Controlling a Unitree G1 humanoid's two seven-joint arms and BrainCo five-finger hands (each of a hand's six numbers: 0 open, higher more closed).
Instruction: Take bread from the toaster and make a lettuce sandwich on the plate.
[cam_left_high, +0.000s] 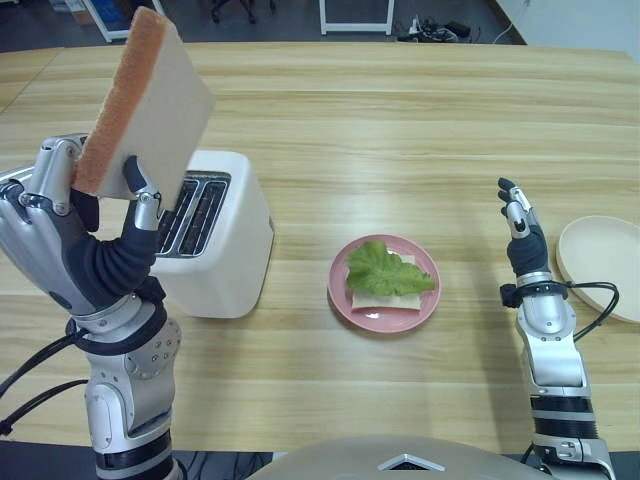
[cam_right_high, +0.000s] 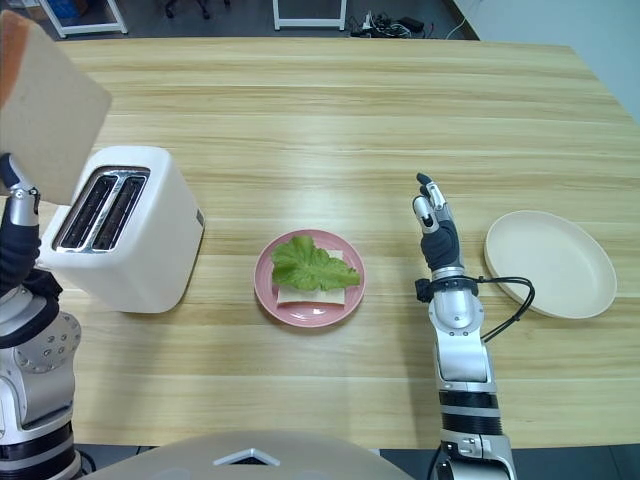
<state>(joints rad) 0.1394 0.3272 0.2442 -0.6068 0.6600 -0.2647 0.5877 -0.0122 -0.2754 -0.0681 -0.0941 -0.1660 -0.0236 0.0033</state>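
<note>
Up at the near left, the left hand (cam_left_high: 60, 225) has its fingers curled tight around the lower edge of a square slice of pale toasted bread with a brown crust (cam_left_high: 145, 100). It holds the slice tilted in the air, above and a little left of the white two-slot toaster (cam_left_high: 235, 250). The slice is clear of the slots and touches nothing but the hand. The toaster stands on the light wooden table (cam_left_high: 400, 130), its slots running from near to far.

Just right of the toaster, near the middle of the table, sits a small round pink plate (cam_left_high: 390, 324). On it lies a second pale bread slice (cam_left_high: 385, 300), flat, with a crinkled green lettuce leaf (cam_left_high: 385, 268) spread over its top. The leaf covers most of the slice and reaches over its far edge.

Further right, the right hand (cam_left_high: 522, 232) is held level above the table, fingers stretched forward and only slightly bent, with nothing in its hold. It is well apart from the pink plate. Just right of this hand, at the table's right edge, rests a round cream-coloured plate (cam_right_high: 550, 262).
</note>
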